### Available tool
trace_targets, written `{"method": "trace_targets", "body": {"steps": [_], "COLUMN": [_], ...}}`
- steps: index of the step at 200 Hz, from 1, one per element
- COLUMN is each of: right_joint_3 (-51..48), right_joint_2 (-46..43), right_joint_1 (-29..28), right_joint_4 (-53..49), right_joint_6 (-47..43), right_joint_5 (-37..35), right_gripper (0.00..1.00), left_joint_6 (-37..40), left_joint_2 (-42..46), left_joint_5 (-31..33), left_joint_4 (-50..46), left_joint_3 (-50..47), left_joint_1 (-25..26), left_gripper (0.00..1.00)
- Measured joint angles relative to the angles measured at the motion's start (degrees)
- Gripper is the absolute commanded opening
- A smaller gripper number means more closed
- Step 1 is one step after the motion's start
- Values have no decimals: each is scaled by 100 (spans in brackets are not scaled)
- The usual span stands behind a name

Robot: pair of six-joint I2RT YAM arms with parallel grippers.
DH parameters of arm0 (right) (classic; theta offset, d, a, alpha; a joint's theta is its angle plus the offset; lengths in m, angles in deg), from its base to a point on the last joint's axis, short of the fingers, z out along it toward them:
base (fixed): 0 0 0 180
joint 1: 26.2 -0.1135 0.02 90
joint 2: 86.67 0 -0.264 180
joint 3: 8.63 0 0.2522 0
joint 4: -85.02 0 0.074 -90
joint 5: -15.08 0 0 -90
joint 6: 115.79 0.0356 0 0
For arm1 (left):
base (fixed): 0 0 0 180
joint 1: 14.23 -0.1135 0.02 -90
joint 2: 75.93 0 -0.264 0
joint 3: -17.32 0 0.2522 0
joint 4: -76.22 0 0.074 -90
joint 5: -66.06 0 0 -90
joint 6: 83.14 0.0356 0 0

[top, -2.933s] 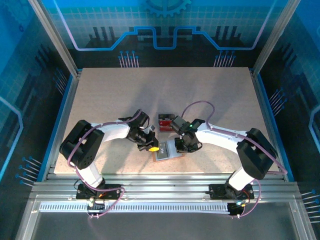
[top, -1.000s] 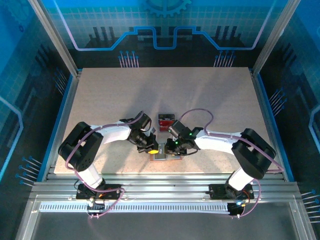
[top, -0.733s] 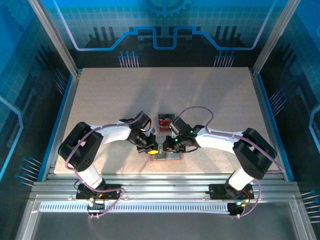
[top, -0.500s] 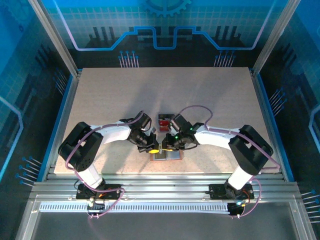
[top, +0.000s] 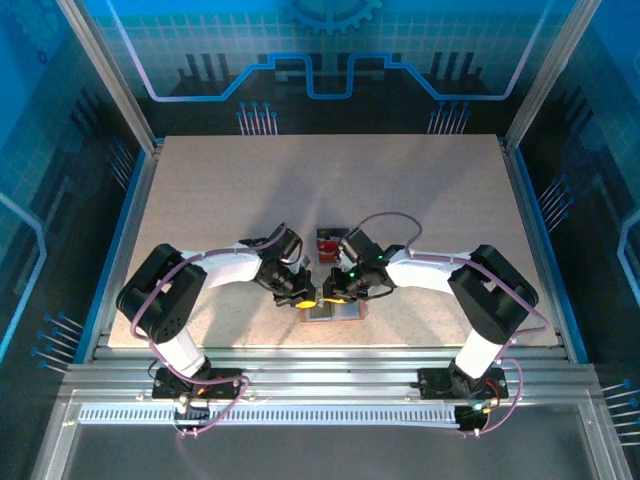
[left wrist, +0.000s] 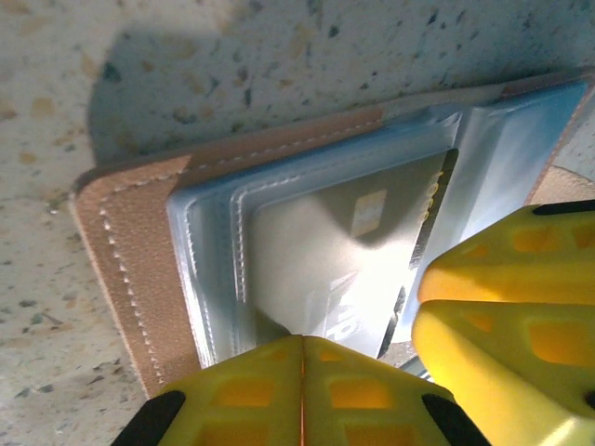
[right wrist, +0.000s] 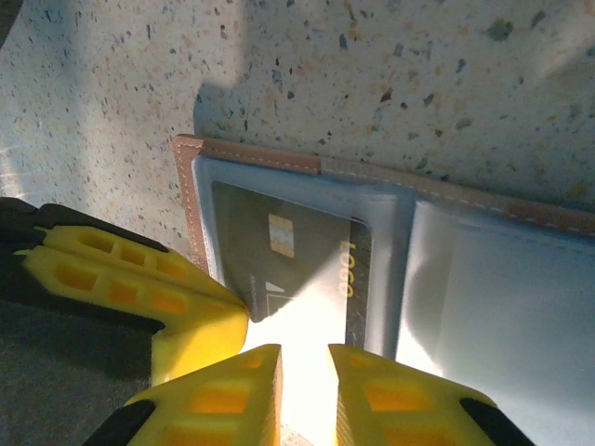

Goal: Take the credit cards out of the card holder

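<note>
Seen from above, the card holder [top: 335, 311] lies open near the table's [top: 250, 180] front edge, with red credit cards [top: 330, 241] just beyond it. The right wrist view adds a pocketed chip card [right wrist: 288, 246] with unreadable gold digits. The left gripper [left wrist: 302, 348] has its jaws closed. The right gripper [right wrist: 305, 353] has its jaws narrowly apart at that card's glare-washed end, and I cannot tell whether they grip it.

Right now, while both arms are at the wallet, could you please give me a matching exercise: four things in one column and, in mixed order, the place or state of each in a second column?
Things
1. left gripper
2. right gripper
3. chip card
4. red cards

Places or states
A. on the table, beyond the card holder
B. fingers shut together
C. inside a clear pocket of the holder
D. fingers a narrow gap apart

Pairs: 1-B, 2-D, 3-C, 4-A
</note>
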Motion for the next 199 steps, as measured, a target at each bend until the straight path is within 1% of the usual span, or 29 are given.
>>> {"method": "trace_targets", "body": {"steps": [136,199], "right_joint_3": [0,92], "right_joint_2": [144,144], "right_joint_1": [0,0], "right_joint_4": [11,-267], "right_joint_6": [-42,-107], "right_joint_5": [33,-142], "right_gripper": [21,21], "left_joint_6": [2,2], "left_joint_2": [0,0], "left_joint_5": [11,13], "left_joint_4": [0,0], "left_joint_3": [-4,-2], "left_joint_1": [0,0], "left_gripper": [7,8]}}
